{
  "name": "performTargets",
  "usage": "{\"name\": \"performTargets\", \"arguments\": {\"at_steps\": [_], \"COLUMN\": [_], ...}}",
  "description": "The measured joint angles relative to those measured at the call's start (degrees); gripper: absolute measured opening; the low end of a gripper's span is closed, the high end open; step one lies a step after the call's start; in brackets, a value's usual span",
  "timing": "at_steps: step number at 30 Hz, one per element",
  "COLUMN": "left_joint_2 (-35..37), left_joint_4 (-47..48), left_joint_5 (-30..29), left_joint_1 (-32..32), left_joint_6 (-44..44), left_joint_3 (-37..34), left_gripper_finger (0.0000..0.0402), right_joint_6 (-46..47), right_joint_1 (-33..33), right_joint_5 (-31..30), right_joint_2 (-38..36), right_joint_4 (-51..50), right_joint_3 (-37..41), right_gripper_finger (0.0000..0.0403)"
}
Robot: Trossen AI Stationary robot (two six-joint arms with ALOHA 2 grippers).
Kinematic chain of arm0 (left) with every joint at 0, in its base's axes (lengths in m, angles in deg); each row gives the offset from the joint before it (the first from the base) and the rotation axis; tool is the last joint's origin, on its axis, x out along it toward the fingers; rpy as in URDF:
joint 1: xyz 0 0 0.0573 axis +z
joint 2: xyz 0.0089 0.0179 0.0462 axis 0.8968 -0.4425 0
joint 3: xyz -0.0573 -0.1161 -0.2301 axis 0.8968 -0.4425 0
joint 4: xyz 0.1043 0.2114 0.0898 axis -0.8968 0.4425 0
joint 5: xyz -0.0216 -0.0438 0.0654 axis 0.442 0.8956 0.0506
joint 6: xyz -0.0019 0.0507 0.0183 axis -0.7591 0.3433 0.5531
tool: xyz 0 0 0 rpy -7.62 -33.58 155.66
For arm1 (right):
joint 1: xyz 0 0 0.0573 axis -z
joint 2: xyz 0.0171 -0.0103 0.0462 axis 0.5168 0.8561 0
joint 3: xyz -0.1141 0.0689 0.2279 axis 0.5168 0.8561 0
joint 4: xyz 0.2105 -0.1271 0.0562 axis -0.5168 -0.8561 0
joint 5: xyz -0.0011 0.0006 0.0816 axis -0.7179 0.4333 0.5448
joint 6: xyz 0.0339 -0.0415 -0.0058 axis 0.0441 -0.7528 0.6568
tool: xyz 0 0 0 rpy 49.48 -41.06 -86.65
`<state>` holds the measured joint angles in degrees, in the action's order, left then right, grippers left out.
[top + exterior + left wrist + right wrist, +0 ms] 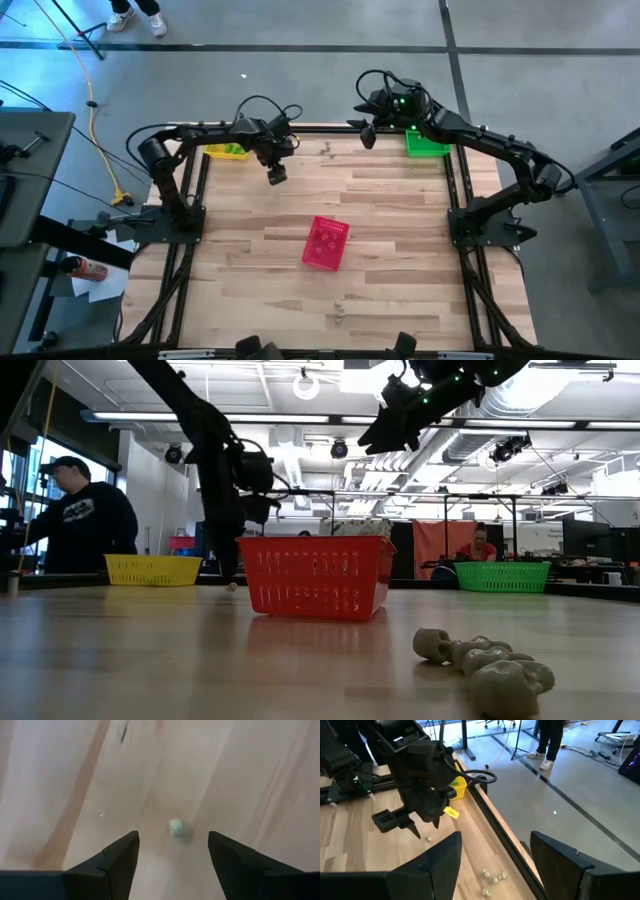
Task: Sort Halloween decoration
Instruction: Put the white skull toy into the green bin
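The pale wooden worktop (380, 200) carries three mesh baskets: a pink basket (326, 243) near the middle, a yellow basket (226, 151) at the far left corner and a green basket (427, 143) at the far right corner. The left tool (277, 175) hangs low over the boards, right of the yellow basket, jaws wide and holding nothing. The right tool (367, 135) is raised beside the green basket, jaws wide too, empty. The Halloween decoration shows as tiny pale, greenish-white lumps: one rounded piece (176, 828) lies on the worktop between the left tool's fingers, a few more (492, 877) by the far edge, and a knobbly cluster (485, 666) near the front edge.
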<state>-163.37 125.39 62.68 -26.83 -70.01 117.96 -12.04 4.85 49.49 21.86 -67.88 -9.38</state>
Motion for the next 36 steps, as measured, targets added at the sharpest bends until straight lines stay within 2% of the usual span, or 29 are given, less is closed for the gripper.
{"name": "performTargets", "arguments": {"at_steps": [2,9,19,23,30,36], "left_joint_2": [-0.31,-2.61,-4.61,-4.61,-4.22,-1.07], "left_joint_4": [-0.54,-1.40,-2.93,-3.01,-3.10,-2.08], "left_joint_5": [1.52,1.03,-4.32,-5.61,-3.23,3.61], "left_joint_1": [0.27,-0.03,-2.24,-2.60,-2.36,-0.57], "left_joint_6": [-0.77,-0.80,0.06,-0.59,-2.27,-4.18], "left_joint_3": [0.00,0.02,0.02,0.02,0.02,-0.04], "left_gripper_finger": [0.0229,0.0224,0.0190,0.0150,0.0017,0.0031], "right_joint_6": [-0.01,-0.09,-0.07,-0.08,-0.07,0.04], "right_joint_1": [0.00,0.00,0.00,0.00,0.00,0.00], "right_joint_5": [0.00,0.02,0.02,0.03,0.04,0.04], "right_joint_2": [0.00,0.00,0.00,0.00,0.00,0.00], "right_joint_4": [-0.11,-0.11,-0.11,-0.09,-0.09,-0.09], "right_joint_3": [0.00,0.00,0.00,0.00,0.00,0.00], "right_gripper_finger": [0.0232,0.0232,0.0232,0.0232,0.0232,0.0232]}}
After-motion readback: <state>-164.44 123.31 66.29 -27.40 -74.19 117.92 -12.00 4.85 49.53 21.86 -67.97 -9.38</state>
